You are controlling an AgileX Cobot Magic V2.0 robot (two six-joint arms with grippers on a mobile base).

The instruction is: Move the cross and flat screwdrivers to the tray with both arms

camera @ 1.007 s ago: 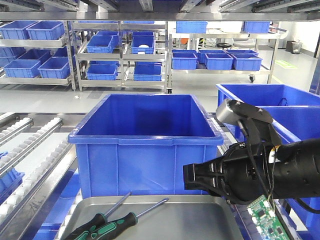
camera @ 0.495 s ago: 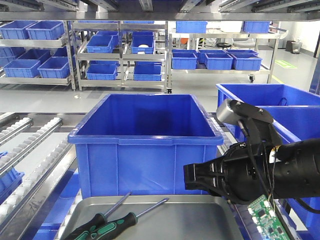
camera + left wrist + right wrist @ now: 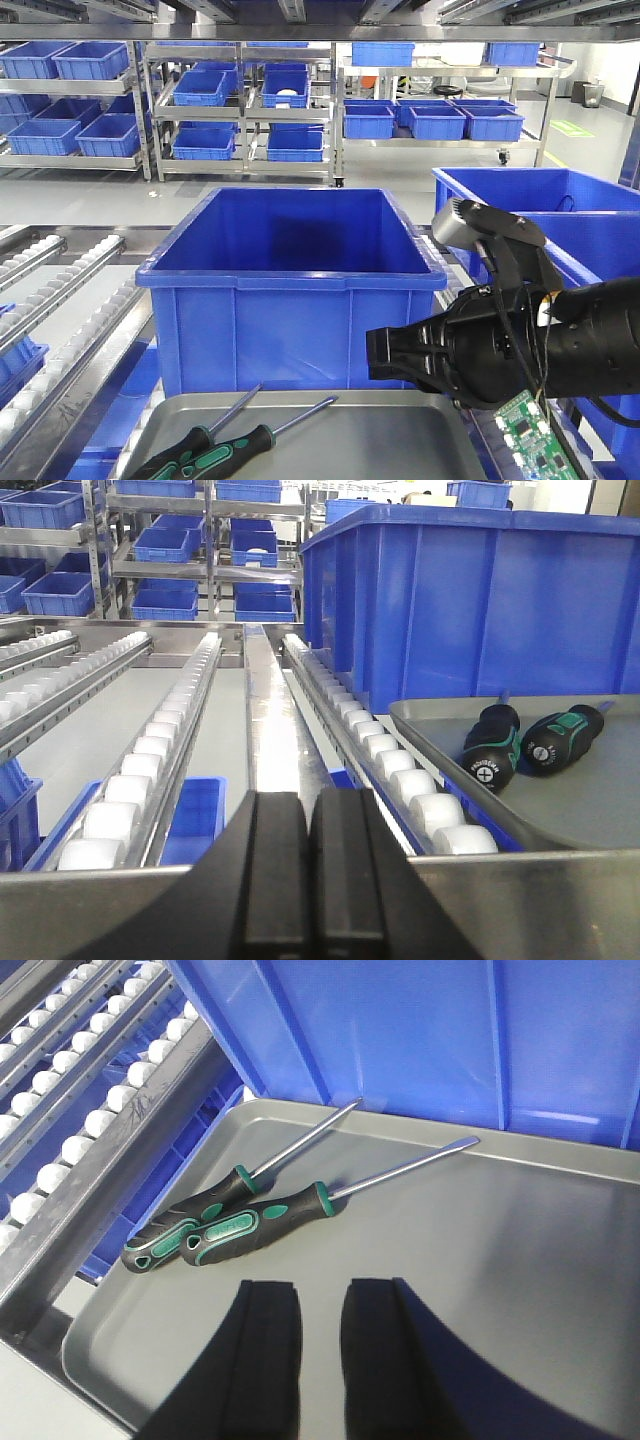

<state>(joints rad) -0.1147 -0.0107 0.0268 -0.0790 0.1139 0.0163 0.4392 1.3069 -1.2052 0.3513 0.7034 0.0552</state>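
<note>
We see both screwdrivers [image 3: 225,1222] lying side by side in the grey tray [image 3: 480,1290], handles touching or nearly so, shafts pointing toward the big blue bin [image 3: 290,285] that stands just behind the tray. We cannot tell which tip is cross and which flat with any certainty, though the nearer shaft in the right wrist view seems to end in a flat blade. In the front view the tray's near edge and the handle ends are cut off by the frame.

The right gripper [image 3: 318,1360] hangs above the tray, near the handles, its two fingers apart and holding nothing. In the front view we make out the arm's dark bulk and a green circuit board [image 3: 532,436] beside the tray; the fingers themselves show dark against the big blue bin.

The left gripper [image 3: 310,865] sits beside the tray, over the roller conveyor [image 3: 385,765], its fingers pressed together with nothing between them. Only their tops show.
</note>
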